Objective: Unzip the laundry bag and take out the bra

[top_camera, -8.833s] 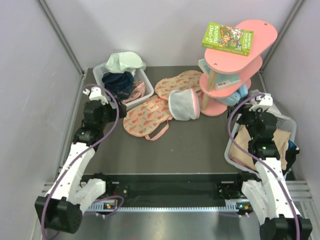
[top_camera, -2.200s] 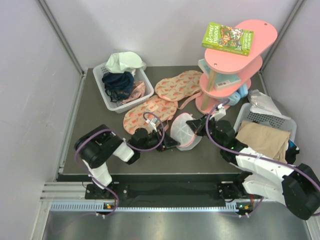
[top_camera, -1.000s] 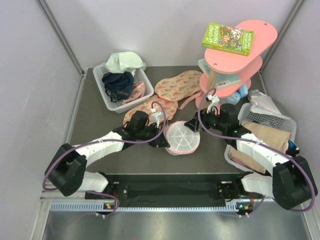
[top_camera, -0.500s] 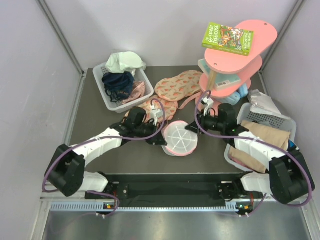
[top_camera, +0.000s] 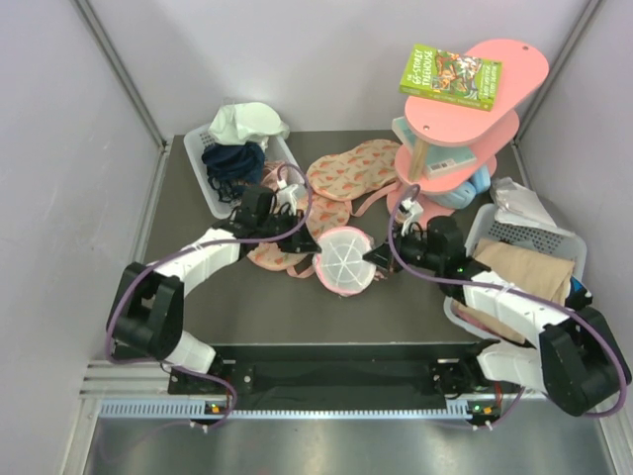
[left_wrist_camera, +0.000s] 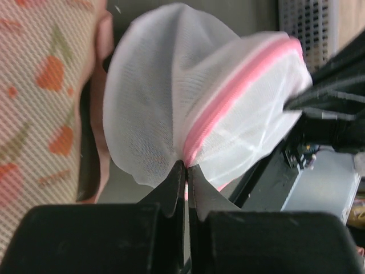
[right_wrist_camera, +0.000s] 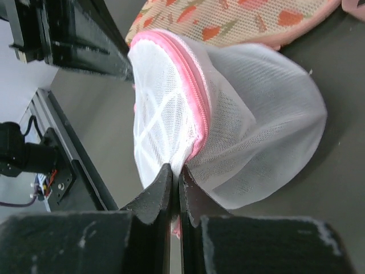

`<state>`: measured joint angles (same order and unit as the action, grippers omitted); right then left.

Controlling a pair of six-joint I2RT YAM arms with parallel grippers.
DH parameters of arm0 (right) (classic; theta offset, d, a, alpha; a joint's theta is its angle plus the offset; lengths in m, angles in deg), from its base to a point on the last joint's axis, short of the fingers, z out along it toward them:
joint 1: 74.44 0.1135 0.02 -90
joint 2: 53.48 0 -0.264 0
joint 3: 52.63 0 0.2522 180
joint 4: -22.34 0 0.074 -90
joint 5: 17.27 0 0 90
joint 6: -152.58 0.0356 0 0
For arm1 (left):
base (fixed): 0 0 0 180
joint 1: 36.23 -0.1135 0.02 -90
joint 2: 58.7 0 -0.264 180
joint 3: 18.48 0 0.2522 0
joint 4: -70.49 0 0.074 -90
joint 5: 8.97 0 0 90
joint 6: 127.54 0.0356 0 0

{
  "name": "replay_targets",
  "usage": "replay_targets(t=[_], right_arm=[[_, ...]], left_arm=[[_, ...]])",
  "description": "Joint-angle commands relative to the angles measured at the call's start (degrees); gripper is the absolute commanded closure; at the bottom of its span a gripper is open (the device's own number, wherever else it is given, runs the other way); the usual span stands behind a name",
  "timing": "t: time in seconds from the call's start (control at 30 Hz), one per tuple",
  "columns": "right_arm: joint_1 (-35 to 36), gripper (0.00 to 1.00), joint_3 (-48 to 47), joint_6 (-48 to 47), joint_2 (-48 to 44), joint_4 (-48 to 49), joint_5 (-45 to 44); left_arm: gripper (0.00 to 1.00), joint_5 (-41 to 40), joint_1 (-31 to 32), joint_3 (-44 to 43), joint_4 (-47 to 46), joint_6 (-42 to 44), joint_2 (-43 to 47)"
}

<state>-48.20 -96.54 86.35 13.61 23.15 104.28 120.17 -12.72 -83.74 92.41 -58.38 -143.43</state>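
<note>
The laundry bag, a round white mesh pouch with pink zip trim, is held between both arms at the table's middle. My left gripper is shut on the bag's left edge. In the left wrist view its tips pinch the pink trim of the laundry bag. My right gripper is shut on the opposite edge. In the right wrist view its tips clamp mesh and trim of the laundry bag. The bra is hidden.
Flat pink fruit-print fabric pieces lie behind the bag. A white basket of clothes stands at the back left. A pink tiered stand carries a green book. A white basket with beige cloth stands at the right.
My right gripper has closed from wide open onto the bag's rim. The bag has shifted a little left and back with the left gripper, and the left arm has swung toward the back.
</note>
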Motion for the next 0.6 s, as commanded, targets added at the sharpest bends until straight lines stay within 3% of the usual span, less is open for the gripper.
replay_targets(t=[0.0, 0.07, 0.1, 0.13, 0.23, 0.37, 0.57], right_arm=[[3.20, 1.00, 4.13, 8.28, -1.61, -2.88, -7.18], [3.55, 1.00, 7.19, 11.28, -2.58, 0.44, -8.87], [3.90, 1.00, 8.43, 14.69, -2.84, 2.64, -10.35], [3.99, 1.00, 9.57, 16.29, -2.93, 4.57, -10.98], [4.61, 1.00, 13.09, 22.62, -3.37, 11.17, -16.16], [6.19, 1.00, 14.86, 27.46, -3.98, 16.01, -23.19], [7.86, 1.00, 15.03, 33.61, -2.84, 21.99, -28.56]], left_arm=[[1.00, -4.06, -2.50, -7.55, -10.53, -2.97, -2.72], [0.97, -7.48, -2.68, -8.43, -10.62, -3.77, -3.95], [0.88, -8.10, -2.59, -9.31, -10.54, -4.03, -4.13], [0.64, -9.15, -2.68, -9.31, -10.19, -4.47, -3.87], [0.31, -11.35, -2.50, -6.34, -10.89, -5.43, -0.62], [0.24, -18.29, -1.89, 1.92, -11.15, -8.16, 6.23], [0.23, -19.01, 4.51, 17.37, -18.95, -18.00, 14.06]])
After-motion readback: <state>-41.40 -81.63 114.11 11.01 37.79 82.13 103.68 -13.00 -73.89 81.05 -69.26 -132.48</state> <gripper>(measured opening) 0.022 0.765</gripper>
